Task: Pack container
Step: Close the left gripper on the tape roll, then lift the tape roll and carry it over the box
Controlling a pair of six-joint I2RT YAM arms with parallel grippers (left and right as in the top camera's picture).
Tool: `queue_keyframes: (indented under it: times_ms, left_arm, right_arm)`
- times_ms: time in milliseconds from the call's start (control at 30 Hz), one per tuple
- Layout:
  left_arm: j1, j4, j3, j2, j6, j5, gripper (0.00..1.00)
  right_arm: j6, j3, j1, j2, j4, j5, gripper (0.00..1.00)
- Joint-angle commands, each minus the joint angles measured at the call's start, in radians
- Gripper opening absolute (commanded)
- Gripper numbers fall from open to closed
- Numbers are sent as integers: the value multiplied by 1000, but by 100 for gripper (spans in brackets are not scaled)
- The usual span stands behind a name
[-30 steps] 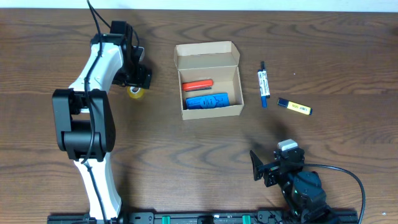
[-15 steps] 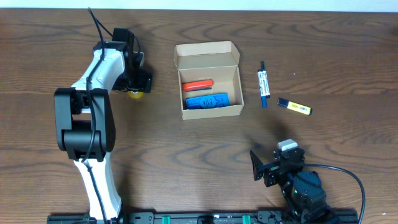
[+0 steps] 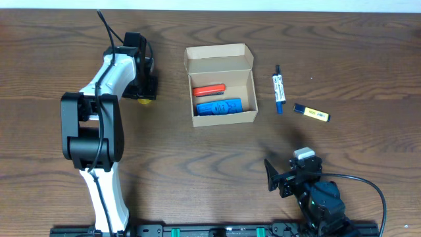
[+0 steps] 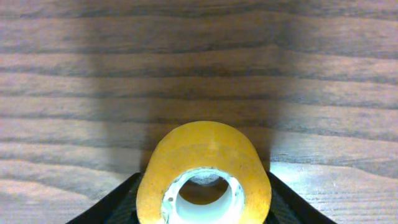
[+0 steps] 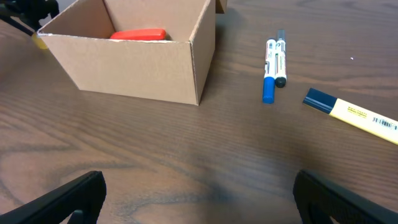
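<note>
Left gripper: closed on the tape roll, with a dark finger pressed to each side of it.
Tape roll: a squat ring of glossy amber-yellow tape on a white core, seen end-on just ahead of the left wrist camera.
Right gripper: open, its black fingers spread wide and holding nothing.
Container: a plain tan cardboard box, rectangular, flap lid folded back. It stands to the right of the left gripper, near but apart, and ahead and to the left of the right gripper.
Inside: a smooth orange-red block and a blue item.
Blue-and-white pen: a slim cylinder ahead of the right gripper, slightly right.
Yellow marker: flat-sided with a dark blue cap, further right.
Table: dark, streaky wood grain.
</note>
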Motion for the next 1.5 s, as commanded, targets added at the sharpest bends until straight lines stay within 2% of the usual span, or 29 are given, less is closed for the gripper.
queue_keyframes:
  times_ms: [0, 200, 667, 1033, 1467]
  left_arm:
    - [2, -3, -14, 16, -15, -51, 50]
    - [2, -4, -9, 10, -34, -51, 43]
    - [-32, -79, 143, -153, -28, -50, 43]
    - [-254, -74, 155, -319, -17, -47, 44]
    - [-517, -18, 172, -304, 5, 80, 43]
  right_arm:
    - [7, -3, 11, -6, 0, 7, 99]
    - [7, -3, 11, -6, 0, 7, 99]
    - [8, -3, 11, -6, 0, 7, 99]
    - [7, -3, 11, -6, 0, 7, 99]
    - [7, -3, 11, -6, 0, 7, 99]
